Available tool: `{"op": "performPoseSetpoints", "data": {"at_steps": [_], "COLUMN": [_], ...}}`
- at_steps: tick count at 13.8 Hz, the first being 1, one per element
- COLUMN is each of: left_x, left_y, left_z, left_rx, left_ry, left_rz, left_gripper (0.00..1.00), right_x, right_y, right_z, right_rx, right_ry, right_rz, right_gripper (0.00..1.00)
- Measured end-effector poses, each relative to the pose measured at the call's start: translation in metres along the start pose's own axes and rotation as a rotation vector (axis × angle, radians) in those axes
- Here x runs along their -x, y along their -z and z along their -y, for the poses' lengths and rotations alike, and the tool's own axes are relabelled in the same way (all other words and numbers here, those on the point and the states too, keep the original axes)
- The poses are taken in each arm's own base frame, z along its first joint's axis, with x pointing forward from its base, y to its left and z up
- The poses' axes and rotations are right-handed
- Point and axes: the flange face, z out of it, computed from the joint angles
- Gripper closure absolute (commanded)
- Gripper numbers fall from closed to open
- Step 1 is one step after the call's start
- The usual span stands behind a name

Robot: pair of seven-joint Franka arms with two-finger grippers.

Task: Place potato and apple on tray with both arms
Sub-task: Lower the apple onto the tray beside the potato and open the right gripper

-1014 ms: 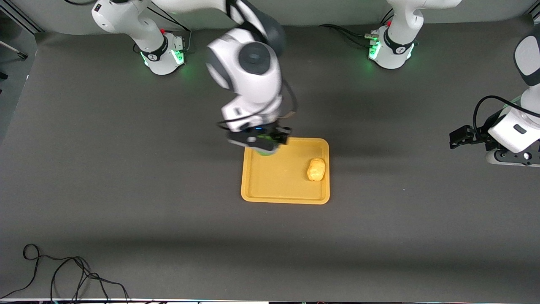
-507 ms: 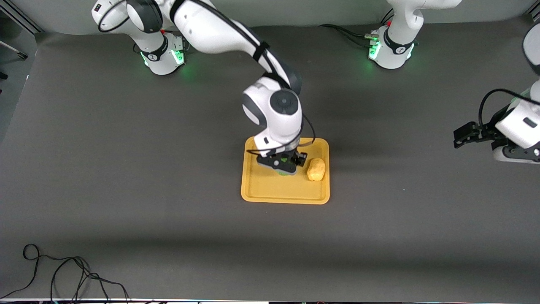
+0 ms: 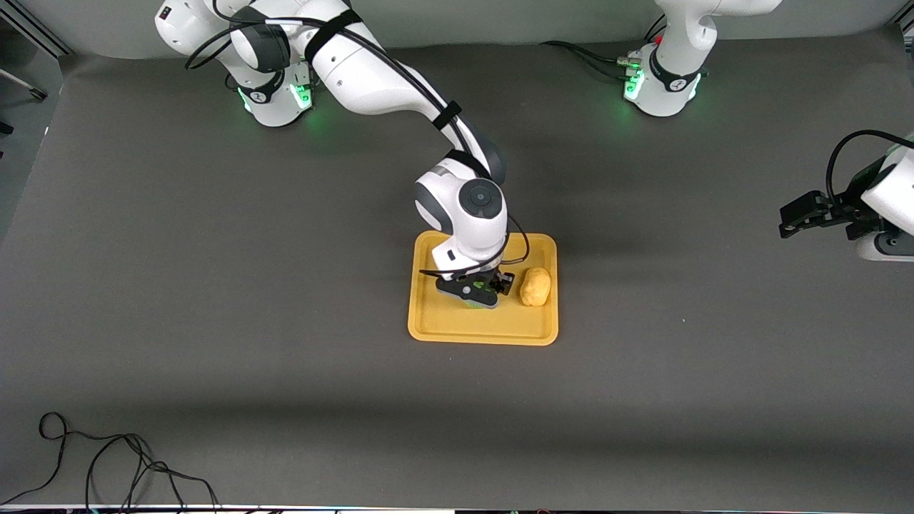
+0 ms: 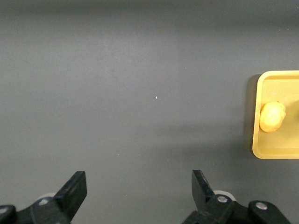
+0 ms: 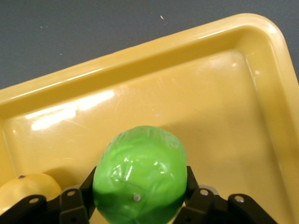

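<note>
The yellow-orange tray [image 3: 435, 325] lies at the middle of the table. The yellow-tan potato [image 3: 535, 286] rests on it toward the left arm's end; it also shows in the left wrist view [image 4: 272, 116] and at the edge of the right wrist view [image 5: 25, 186]. My right gripper [image 3: 477, 294] is low over the tray's middle, shut on the bright green apple [image 5: 139, 175], with a black finger on each side of it. The apple shows only as a green sliver in the front view [image 3: 477, 301]. My left gripper [image 3: 796, 218] is open and empty at the left arm's end, over bare table.
A black cable [image 3: 107, 464] lies coiled near the front edge at the right arm's end. The dark grey table mat [image 3: 285, 285] surrounds the tray on all sides. The two arm bases [image 3: 275, 89] stand along the table's edge farthest from the front camera.
My right gripper has carried the apple from the tray's rim to over its middle and lowered it beside the potato. The left arm has drifted slightly outward and upward.
</note>
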Motion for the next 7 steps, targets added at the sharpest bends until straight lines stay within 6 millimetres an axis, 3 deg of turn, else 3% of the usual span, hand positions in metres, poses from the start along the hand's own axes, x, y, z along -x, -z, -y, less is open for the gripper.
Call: {"op": "performPoseSetpoints", "data": {"at_steps": [4,6,7], "left_x": [-0.001,0.001,0.003], "left_y": [0.014,0.015,0.013], "left_z": [-0.001,0.002,0.005], "left_rx": [0.000,0.000,0.000], "left_ry": [0.013,0.040,0.056], "left_rz": [-0.029,-0.009,0.008], "left_gripper": [0.00,0.00,0.00], "right_x": [-0.005,-0.009,-0.011], "right_y": [-0.002,0.011,0.027], "right_z": [-0.002,0.000,0.001], "right_rx": [0.002,-0.005,0.001], "right_ry": [-0.007,-0.010,-0.013], "right_rz": [0.000,-0.001,0.007], "right_gripper": [0.00,0.00,0.00]}}
